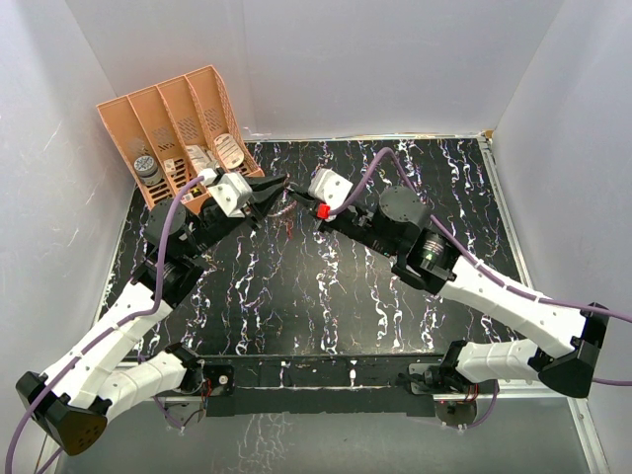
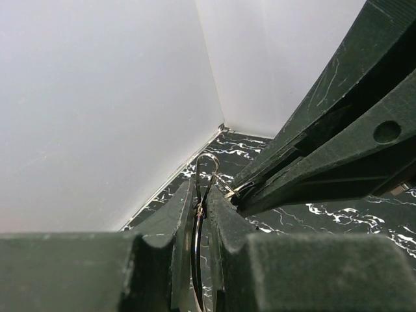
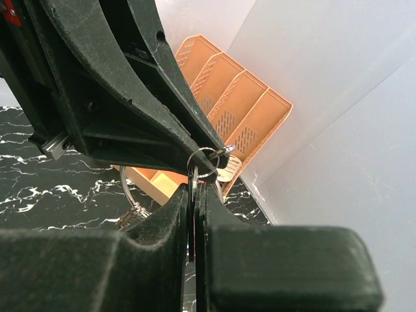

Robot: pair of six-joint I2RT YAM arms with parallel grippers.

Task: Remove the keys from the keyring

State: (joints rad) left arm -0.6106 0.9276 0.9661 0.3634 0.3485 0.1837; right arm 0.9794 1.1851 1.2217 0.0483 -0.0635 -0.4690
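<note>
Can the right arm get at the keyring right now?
Probably yes: the right tool looks shut on a key on the keyring, opposite the left tool, with nothing between them.

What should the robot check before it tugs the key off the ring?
1. Left gripper shut on the ring: ok.
2. Right gripper shut on a thin metal piece, likely a key: ok.
3. Key already off the ring: not ok, they look linked.
4. The two grippers not bumping each other: cannot tell, very close.
5. Other keys hanging free below: cannot tell.
</note>
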